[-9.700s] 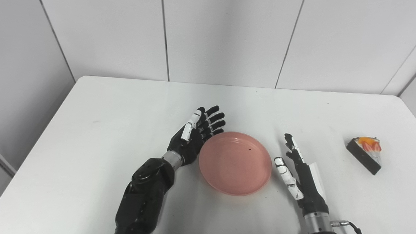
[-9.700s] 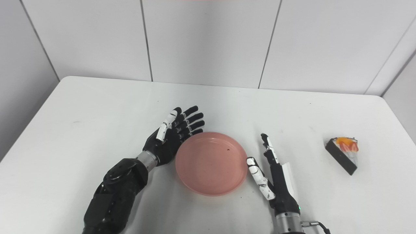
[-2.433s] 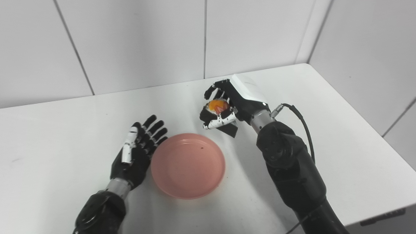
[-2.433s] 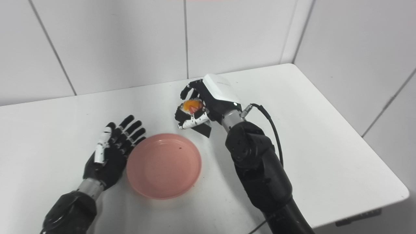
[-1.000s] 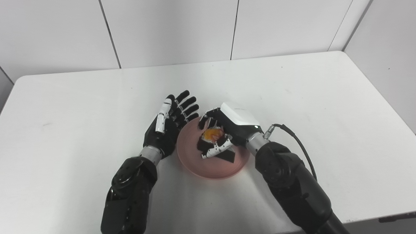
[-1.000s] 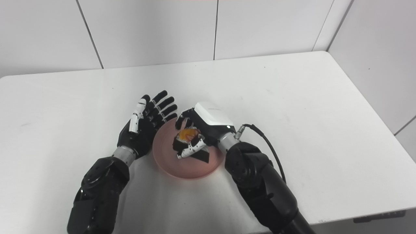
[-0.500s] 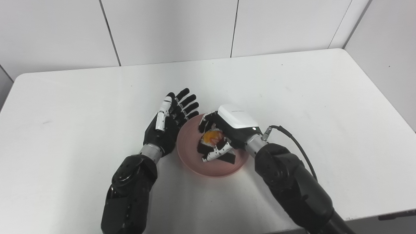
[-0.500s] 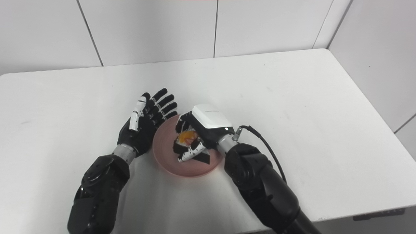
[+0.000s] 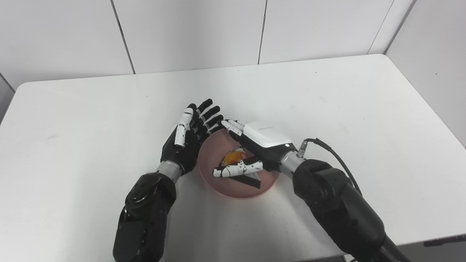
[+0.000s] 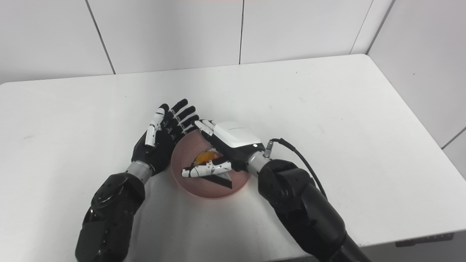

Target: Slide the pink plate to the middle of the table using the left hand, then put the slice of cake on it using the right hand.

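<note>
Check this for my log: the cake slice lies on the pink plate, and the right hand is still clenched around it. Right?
Not quite. The cake slice does lie on the pink plate, but the right hand has opened, fingers spread over it, as the left eye view shows.
</note>
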